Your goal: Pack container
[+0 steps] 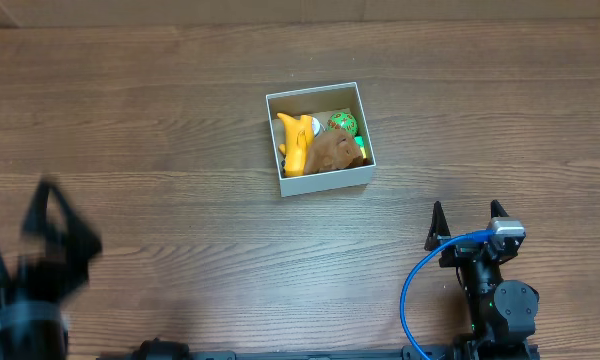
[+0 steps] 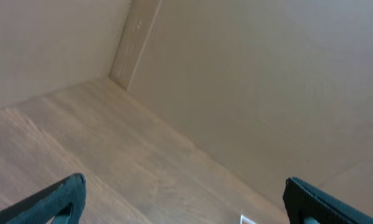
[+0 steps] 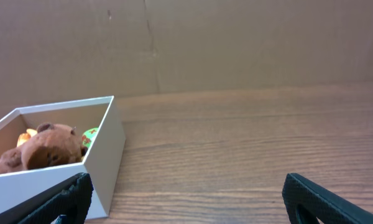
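left gripper [image 1: 65, 225]: jaws wide apart, empty, blurred at the left edge of the table [image 1: 180, 120]. right gripper [image 1: 468, 212]: jaws wide apart, empty, front right. the container [image 1: 325, 182] sits mid-table, well apart from both, holding a yellow toy [image 1: 295, 140], a brown plush [image 1: 335, 152] and a green ball [image 1: 342, 123]. judged light, thin-walled, apt to flex; pinch one wall at the rim, near a corner.

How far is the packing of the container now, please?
Done: the container holds a brown plush, a yellow toy and a green ball. In hand: nothing; the left tool and the right tool stand open, away from it. Left: probably nothing, as no toy lies outside it in view.
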